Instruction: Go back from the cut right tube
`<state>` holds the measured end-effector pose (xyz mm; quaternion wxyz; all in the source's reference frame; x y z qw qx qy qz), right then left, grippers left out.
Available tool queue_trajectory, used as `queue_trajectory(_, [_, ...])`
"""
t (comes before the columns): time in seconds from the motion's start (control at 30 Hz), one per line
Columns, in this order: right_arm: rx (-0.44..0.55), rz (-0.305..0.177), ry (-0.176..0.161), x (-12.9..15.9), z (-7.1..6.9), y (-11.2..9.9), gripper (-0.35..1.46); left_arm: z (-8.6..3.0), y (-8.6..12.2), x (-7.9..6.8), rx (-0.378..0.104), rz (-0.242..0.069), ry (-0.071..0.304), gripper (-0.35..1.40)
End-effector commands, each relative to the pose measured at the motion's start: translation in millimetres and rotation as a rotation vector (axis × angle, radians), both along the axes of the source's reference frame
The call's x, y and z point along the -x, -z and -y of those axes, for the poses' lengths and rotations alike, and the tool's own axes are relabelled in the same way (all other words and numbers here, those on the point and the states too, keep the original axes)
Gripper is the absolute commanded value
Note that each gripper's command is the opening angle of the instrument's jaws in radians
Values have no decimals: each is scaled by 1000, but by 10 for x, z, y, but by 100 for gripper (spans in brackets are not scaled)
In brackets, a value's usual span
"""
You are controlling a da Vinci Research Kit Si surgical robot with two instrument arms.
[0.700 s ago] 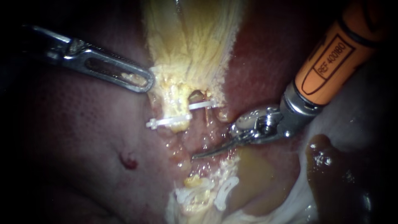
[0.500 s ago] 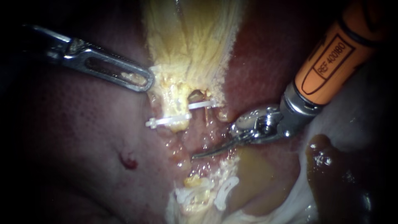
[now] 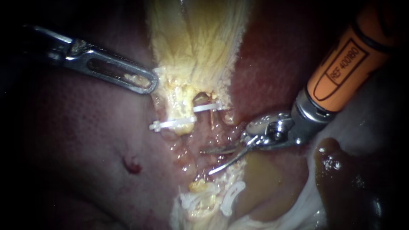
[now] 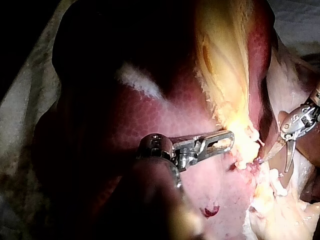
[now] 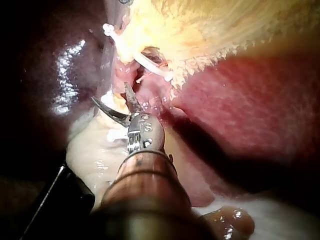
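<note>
My right instrument (image 3: 207, 162) comes in from the upper right on an orange shaft. Its two curved blades stand open over the wet gap below the clipped tubes, with nothing between them. A white clip (image 3: 208, 106) crosses the right tube's upper stump (image 3: 211, 120); another clip (image 3: 172, 124) lies to its left. Lower down, a white clip (image 3: 232, 196) sits on pale tissue. My left instrument (image 3: 145, 83) is shut on the edge of the yellow gallbladder (image 3: 196, 42). The right wrist view shows the open blades (image 5: 111, 94) just short of the clips (image 5: 150, 67).
Dark red liver (image 3: 85, 140) fills the left side, with a small red spot (image 3: 132, 166). A pool of brownish fluid (image 3: 264, 187) lies under the right instrument. White gauze (image 3: 366, 123) with a dark clot (image 3: 336, 170) lies at the right.
The right instrument's blades, shut before, have opened. Its wrist and shaft have shifted slightly right, away from the clipped tubes. The left instrument has not moved.
</note>
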<state>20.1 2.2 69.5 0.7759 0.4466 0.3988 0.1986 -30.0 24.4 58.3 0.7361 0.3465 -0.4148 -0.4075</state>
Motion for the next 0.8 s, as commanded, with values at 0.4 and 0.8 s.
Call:
queue_trajectory(0.4, [370, -15, -72, 6, 2, 6, 145, -1, -2, -1, 1, -1, 2, -35])
queue_trajectory(0.8, [650, 114, -17, 61, -43, 52, 145, -2, -4, -2, 1, -1, 1, -35])
